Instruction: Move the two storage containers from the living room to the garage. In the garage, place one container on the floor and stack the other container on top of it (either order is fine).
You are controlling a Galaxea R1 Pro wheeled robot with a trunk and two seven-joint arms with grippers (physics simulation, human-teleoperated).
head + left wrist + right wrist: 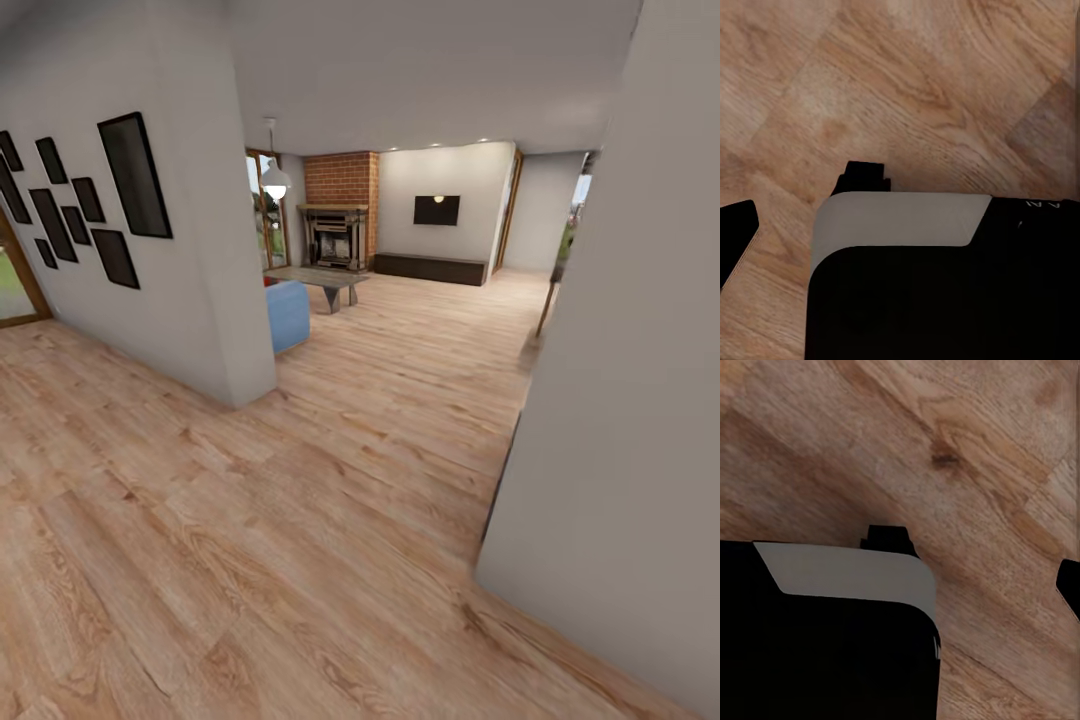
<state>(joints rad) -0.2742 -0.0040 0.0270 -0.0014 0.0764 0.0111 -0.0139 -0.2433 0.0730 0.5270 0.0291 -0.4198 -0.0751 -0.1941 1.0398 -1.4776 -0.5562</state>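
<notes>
From my head, I see the living room [400,300] ahead: light wood-plank floor [250,560], a brick fireplace [340,210], a blue sofa [288,314] half hidden behind a white wall [200,300], and a dark screen [437,210]. The view is too far to make out any orange-red bin there.

In my left wrist view, my black and grey body hangs over the planks [930,82]; I cannot tell how my jaws stand.

In my right wrist view, it is the same over the planks [967,457]; the jaws stay unclear.

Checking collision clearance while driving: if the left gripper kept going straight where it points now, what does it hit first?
The wood-plank floor, as far as the left wrist view shows: bare planks lie ahead beyond the robot's own dark body. How far off it is can't be judged.
</notes>
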